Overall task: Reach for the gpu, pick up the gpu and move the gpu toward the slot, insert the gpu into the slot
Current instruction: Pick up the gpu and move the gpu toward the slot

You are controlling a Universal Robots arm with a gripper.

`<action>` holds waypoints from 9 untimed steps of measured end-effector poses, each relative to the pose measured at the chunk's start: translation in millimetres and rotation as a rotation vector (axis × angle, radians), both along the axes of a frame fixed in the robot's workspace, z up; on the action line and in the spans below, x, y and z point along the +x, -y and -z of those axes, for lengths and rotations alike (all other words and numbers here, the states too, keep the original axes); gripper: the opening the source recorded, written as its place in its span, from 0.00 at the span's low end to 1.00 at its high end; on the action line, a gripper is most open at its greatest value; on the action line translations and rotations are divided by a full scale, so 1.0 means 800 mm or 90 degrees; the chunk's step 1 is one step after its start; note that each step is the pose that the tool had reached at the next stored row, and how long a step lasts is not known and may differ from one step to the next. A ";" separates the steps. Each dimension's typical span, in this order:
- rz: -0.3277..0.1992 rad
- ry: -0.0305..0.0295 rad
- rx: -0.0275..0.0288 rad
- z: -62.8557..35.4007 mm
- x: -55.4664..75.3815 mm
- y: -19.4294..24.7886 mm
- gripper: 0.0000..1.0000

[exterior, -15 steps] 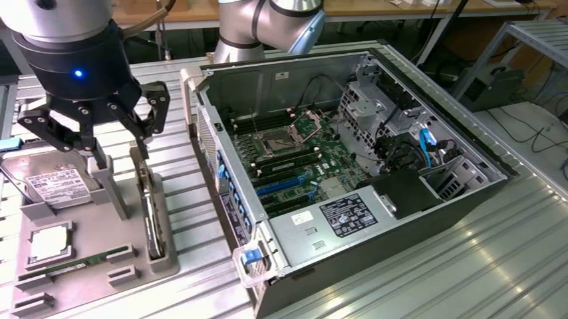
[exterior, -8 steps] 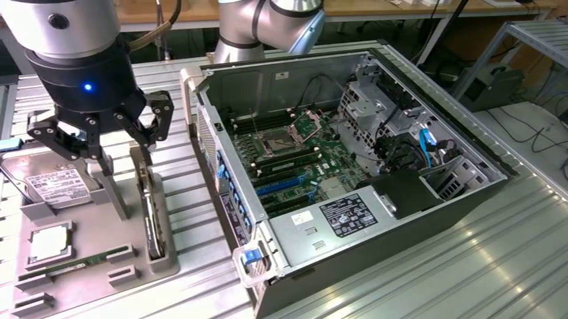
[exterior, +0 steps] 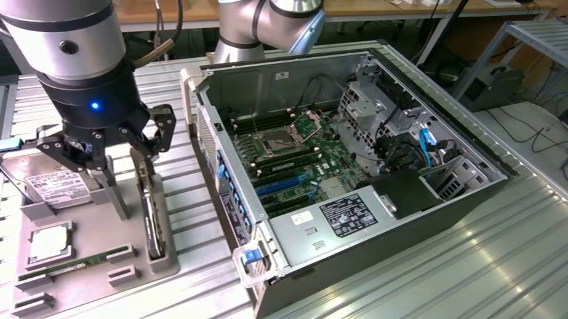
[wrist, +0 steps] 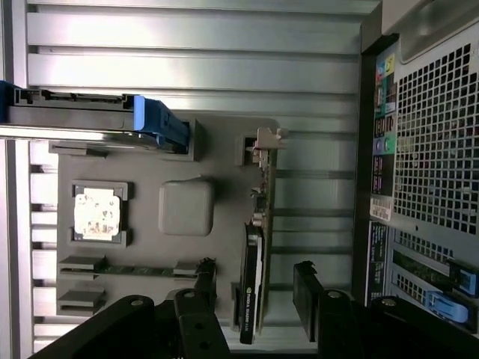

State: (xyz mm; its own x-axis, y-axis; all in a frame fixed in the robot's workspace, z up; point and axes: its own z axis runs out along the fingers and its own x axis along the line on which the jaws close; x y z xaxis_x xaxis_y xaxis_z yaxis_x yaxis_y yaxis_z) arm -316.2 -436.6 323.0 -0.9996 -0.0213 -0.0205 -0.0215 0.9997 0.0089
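hand point(wrist: 254, 271): released, fingers spread to either side of the gpu, nothing gripped
gpu point(wrist: 258, 217): between the fingers, standing on edge in the grey holder point(wrist: 217, 161)
step: reaching, seemingly near its end
grasp needs: both fingers square on the card's flat faces
slot point(exterior: 282, 183): blue, on the motherboard point(exterior: 336, 154), well apart from the hand

gpu point(wrist: 253, 288) black, bracket point(wrist: 268, 153) silver; slot point(exterior: 282, 182) blue; motherboard point(exterior: 330, 159) green; tray point(wrist: 187, 250) grey.
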 end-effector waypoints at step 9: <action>0.000 0.0000 0.0001 0.019 0.000 0.0093 0.54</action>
